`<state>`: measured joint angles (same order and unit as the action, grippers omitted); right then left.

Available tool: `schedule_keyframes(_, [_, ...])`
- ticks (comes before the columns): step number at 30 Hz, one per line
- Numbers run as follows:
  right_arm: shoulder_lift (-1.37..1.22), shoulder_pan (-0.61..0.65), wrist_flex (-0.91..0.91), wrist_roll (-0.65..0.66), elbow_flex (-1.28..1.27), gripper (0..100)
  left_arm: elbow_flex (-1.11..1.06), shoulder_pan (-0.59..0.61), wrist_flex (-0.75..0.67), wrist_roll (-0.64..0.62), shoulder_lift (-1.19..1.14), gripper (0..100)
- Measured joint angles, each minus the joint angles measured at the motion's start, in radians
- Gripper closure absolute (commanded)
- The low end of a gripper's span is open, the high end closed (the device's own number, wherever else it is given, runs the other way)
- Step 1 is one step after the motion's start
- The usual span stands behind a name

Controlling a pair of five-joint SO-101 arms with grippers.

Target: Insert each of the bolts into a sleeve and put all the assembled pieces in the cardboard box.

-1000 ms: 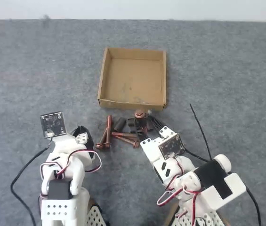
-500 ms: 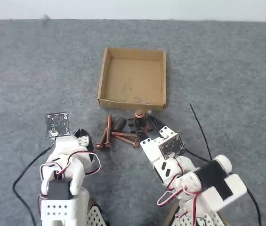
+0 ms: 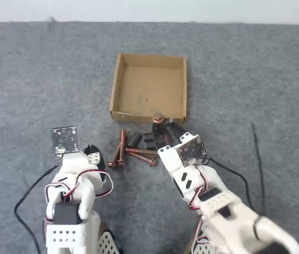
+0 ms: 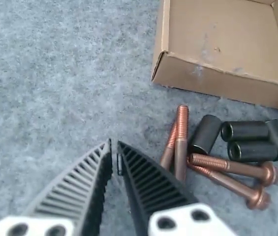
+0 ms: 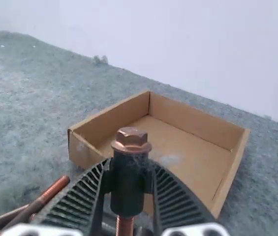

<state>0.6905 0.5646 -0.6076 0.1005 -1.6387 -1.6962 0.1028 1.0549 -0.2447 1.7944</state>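
The cardboard box (image 3: pixel 149 90) lies open at the table's middle, and nothing lies in it. Just in front of it are several loose copper bolts (image 3: pixel 121 147) and black sleeves (image 3: pixel 134 139). My right gripper (image 3: pixel 165 132) is shut on a black sleeve (image 5: pixel 129 179) with a bolt through it, its copper head (image 5: pixel 130 140) upward, held by the box's (image 5: pixel 178 142) near wall. My left gripper (image 4: pixel 113 147) is shut and holds nothing, low over the carpet. The bolts (image 4: pixel 180 142) and sleeves (image 4: pixel 244 131) lie to its right, the box (image 4: pixel 212 81) beyond them.
Grey carpet covers the whole table. A black cable (image 3: pixel 257 153) trails on the carpet to the right of the right arm. Both arm bases stand at the near edge. A white wall (image 5: pixel 178 39) rises behind the box.
The right arm has raised the bolt-and-sleeve piece slightly by the box's near wall. The left wrist turned slightly a second ago and has since held still.
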Motion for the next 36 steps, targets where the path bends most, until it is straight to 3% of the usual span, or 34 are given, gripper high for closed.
schedule_keyframes(10, [0.528,0.000,0.749,0.000,0.161,99.2,0.000,0.000,0.000,0.000,0.000,99])
schedule_keyframes(18, [0.591,0.000,1.206,0.000,0.454,99.2,0.000,0.000,0.000,0.000,0.000,99])
schedule_keyframes(29, [0.244,0.000,1.386,0.000,0.813,99.2,0.000,0.000,0.000,0.000,0.000,99])
schedule_keyframes(36, [-0.112,-0.095,1.390,0.000,1.053,99.1,0.000,0.000,0.000,0.000,0.000,99])
